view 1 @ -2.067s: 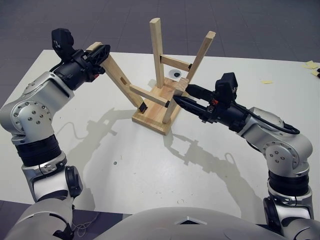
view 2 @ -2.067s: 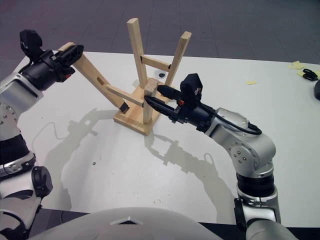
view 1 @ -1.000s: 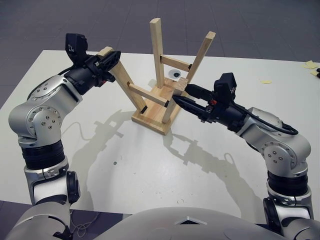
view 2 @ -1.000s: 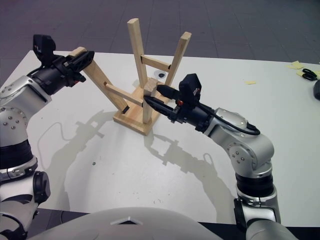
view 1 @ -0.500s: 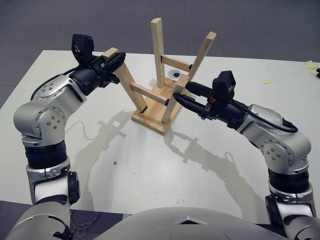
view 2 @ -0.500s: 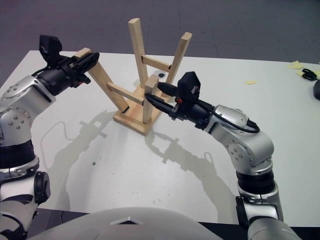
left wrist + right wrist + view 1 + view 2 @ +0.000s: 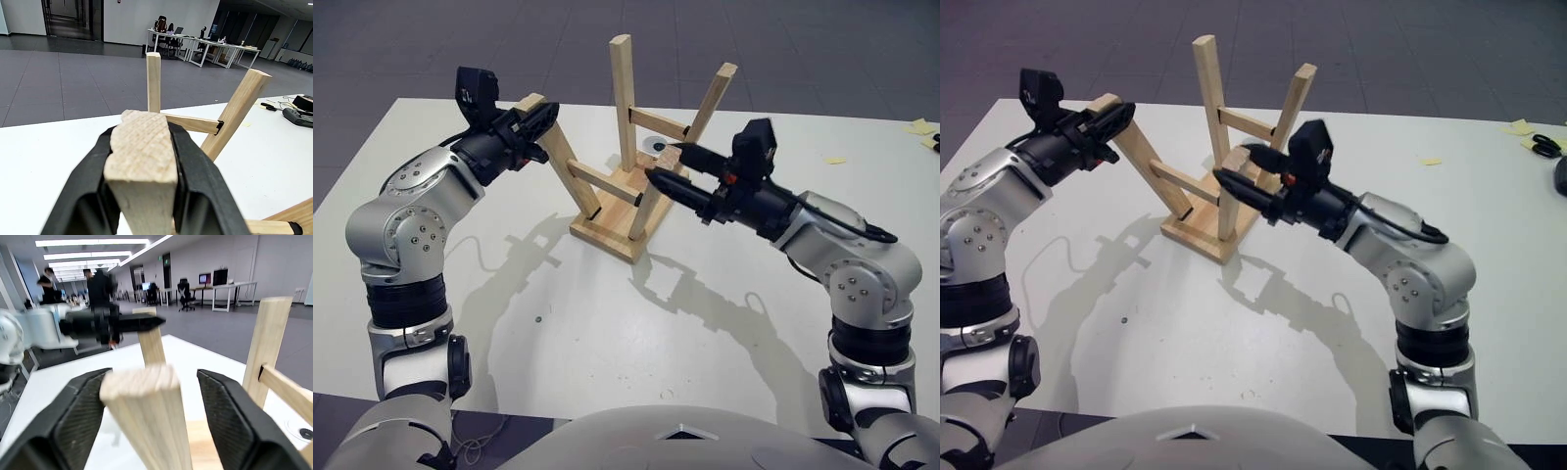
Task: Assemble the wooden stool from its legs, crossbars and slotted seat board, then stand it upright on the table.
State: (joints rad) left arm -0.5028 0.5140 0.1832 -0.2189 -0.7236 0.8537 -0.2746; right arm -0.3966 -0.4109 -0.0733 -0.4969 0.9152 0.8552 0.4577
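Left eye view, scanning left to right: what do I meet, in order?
left gripper → upright leg → slanted leg → yellow note. The right gripper overlaps the legs, so it is left out of the order.

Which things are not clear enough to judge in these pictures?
Left wrist view: the left pincer covers the held leg below its end.
Eye views: the dark round thing behind the stool is partly hidden by its legs.
A speck on the table: too small.
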